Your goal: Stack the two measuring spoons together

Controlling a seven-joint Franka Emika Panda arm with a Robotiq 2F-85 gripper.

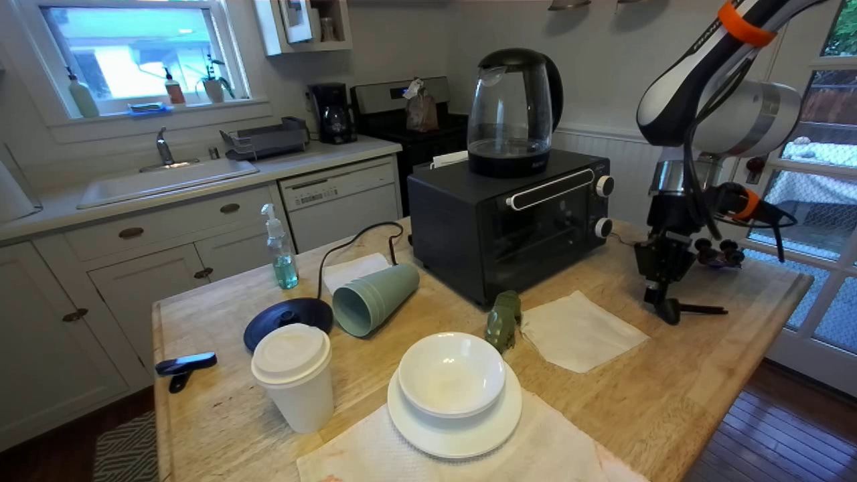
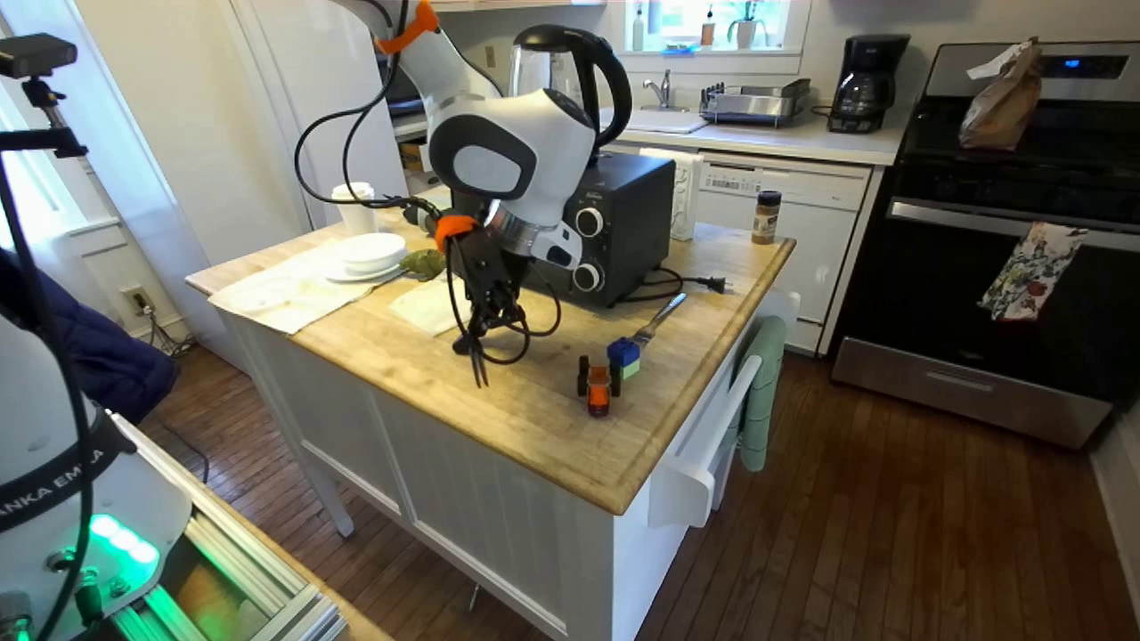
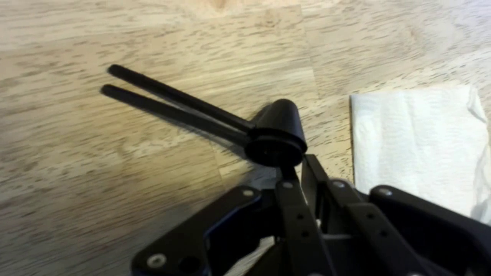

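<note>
The two black measuring spoons [image 3: 282, 119] have their bowls together, one seemingly inside the other, with two rims close together [image 3: 274, 153]. Their straight handles [image 3: 180, 97] run side by side, slightly fanned apart, in the wrist view. The bowls tilt, openings toward the gripper. The spoons also show small in both exterior views [image 1: 668, 312] [image 2: 463, 344]. My gripper [image 3: 297, 165] is nearly closed, one fingertip in the bowl and one against its outside, pinching the wall. I cannot tell if it pinches one wall or both. The gripper [image 1: 656, 294] is low at the tabletop.
A white napkin [image 1: 582, 331] lies beside the gripper. A black toaster oven [image 1: 509, 221] bearing a glass kettle [image 1: 512, 114] stands behind. A green toy [image 1: 503, 321] and white bowl [image 1: 452, 375] are nearby. An orange toy car [image 2: 598, 392], blue block [image 2: 623, 350] and fork [image 2: 659, 320] lie near the table's edge.
</note>
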